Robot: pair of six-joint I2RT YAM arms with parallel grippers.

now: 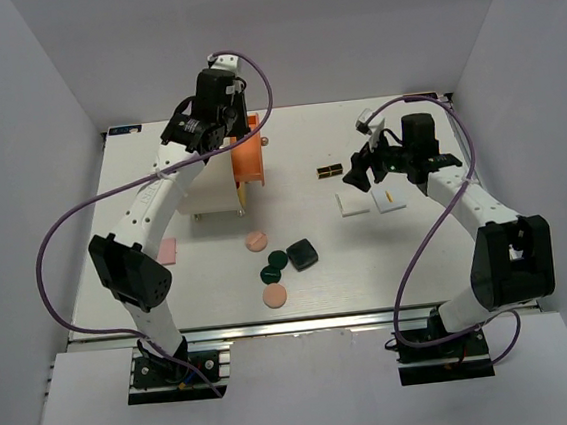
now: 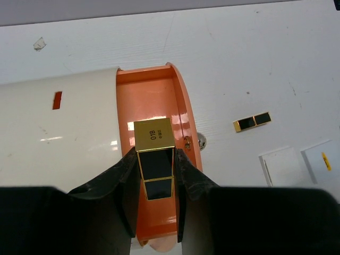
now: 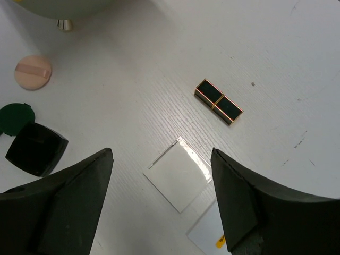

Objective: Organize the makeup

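Note:
My left gripper [image 1: 226, 140] [image 2: 155, 154] is shut on a black-gold bar [image 2: 155, 159], held over the open orange drawer [image 2: 154, 101] of the cream cylinder [image 1: 211, 184]. My right gripper [image 1: 365, 174] [image 3: 162, 154] is open and empty, hovering above a white square tile [image 3: 179, 175] [image 1: 352, 203]. A second white tile [image 1: 389, 198] [image 3: 210, 231] lies beside it. Another black-gold bar [image 1: 330, 171] [image 3: 218, 101] lies just beyond. Two peach discs [image 1: 256, 241] [image 1: 274, 296], two dark green discs [image 1: 279, 258] [image 1: 269, 273], a dark square compact [image 1: 302, 255] and a pink pad [image 1: 167, 251] lie on the table.
The cream cylinder lies on its side at the back left, its orange front [image 1: 248, 161] facing right with a gold knob [image 2: 201, 141]. White walls enclose the table [image 1: 450, 267] on three sides. A metal rail [image 1: 304, 323] runs along the near edge.

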